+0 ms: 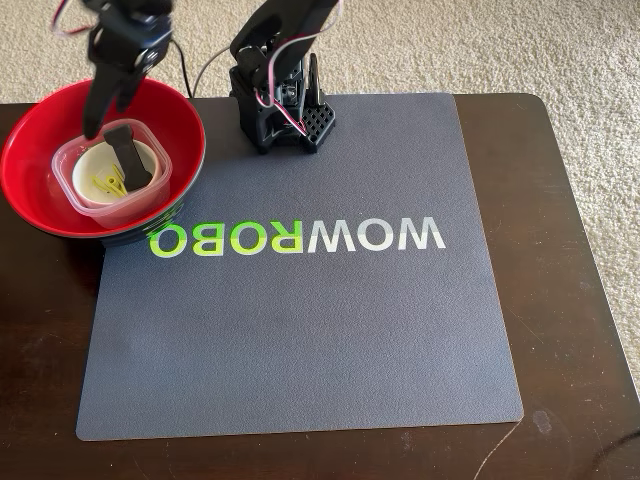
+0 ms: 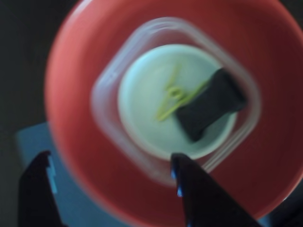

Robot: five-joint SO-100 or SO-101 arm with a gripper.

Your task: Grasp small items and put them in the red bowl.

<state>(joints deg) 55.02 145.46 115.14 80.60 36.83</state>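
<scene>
The red bowl (image 1: 40, 130) stands at the far left of the table in the fixed view. In it sits the clear square container (image 1: 70, 160), with the small white bowl (image 1: 92, 168) nested inside. The black bone-shaped piece (image 1: 128, 155) lies across the white bowl, and the yellow-green clip (image 1: 110, 183) lies inside it. My gripper (image 1: 108, 115) hangs open and empty just above the bowl's far side. The blurred wrist view looks down on the red bowl (image 2: 265, 71), container (image 2: 106, 80), white bowl (image 2: 142, 109), black piece (image 2: 208, 106) and clip (image 2: 170, 97), with my gripper (image 2: 111, 156) open at the bottom.
A grey mat (image 1: 300, 340) with WOWROBO lettering covers most of the dark wooden table (image 1: 570, 300). The arm's black base (image 1: 280, 110) stands at the mat's far edge, right of the bowl. Carpet lies beyond the table.
</scene>
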